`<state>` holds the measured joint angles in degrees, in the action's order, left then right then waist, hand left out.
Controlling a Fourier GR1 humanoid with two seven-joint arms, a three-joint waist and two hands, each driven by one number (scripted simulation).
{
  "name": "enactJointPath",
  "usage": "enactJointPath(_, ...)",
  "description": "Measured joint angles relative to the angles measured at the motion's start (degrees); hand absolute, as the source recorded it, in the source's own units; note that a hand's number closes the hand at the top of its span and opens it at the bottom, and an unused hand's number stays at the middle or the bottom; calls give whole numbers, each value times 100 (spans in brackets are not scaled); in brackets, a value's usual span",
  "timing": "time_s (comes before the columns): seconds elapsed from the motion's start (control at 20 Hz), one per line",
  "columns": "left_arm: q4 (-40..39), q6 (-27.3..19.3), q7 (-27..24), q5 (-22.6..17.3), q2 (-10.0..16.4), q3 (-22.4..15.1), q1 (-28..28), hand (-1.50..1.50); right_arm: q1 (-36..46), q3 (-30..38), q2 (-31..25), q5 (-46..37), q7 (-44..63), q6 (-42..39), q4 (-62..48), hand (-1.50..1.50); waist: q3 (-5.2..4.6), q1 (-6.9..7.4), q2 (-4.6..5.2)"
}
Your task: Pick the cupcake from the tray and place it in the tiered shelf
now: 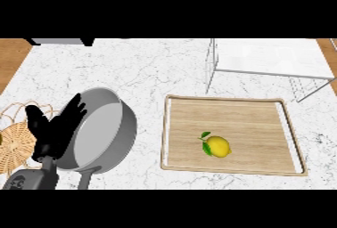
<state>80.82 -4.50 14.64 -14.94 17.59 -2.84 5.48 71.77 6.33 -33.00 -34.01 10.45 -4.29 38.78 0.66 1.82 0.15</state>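
Resting at the view's left side, the black left hand (54,131) holds its fingers straight and spread upward, grasping nothing, in front of a round grey metal pan (108,129). Just left of it lies a round woven wicker mat (14,140). A yellow lemon with green leaves (218,146) lies near the middle of the rectangular wooden tray (256,116) on the white marble counter (132,67). The white wire tiered shelf (270,60) stands just beyond the tray's far edge.
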Motion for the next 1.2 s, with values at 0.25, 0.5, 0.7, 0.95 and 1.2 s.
enactJointPath(0.25, -12, -64, -38, 104, -108, -20, -9, 0, 163, -100, -7, -194, -192, 16, -317, 150, 8, -23, -11)
enactJointPath(0.5, 50, -24, -2, 90, -110, 20, -53, 0, 308, 314, 54, 48, 38, 323, -516, -150, -2, -36, -15)
enactJointPath(0.7, 91, -80, -8, 149, -196, -10, -102, 0, 353, 733, 89, 381, 83, 566, -596, -150, -2, -58, -22)
enactJointPath(0.95, 65, -29, -8, 144, -191, 41, -96, 0, 551, 1313, 59, 931, 103, 634, -692, -150, -4, -62, -20)
enactJointPath(1.2, 13, 11, 40, 159, -161, 83, -68, 0, 628, 1841, 50, 1400, 72, 917, -783, -150, 2, -66, -18)
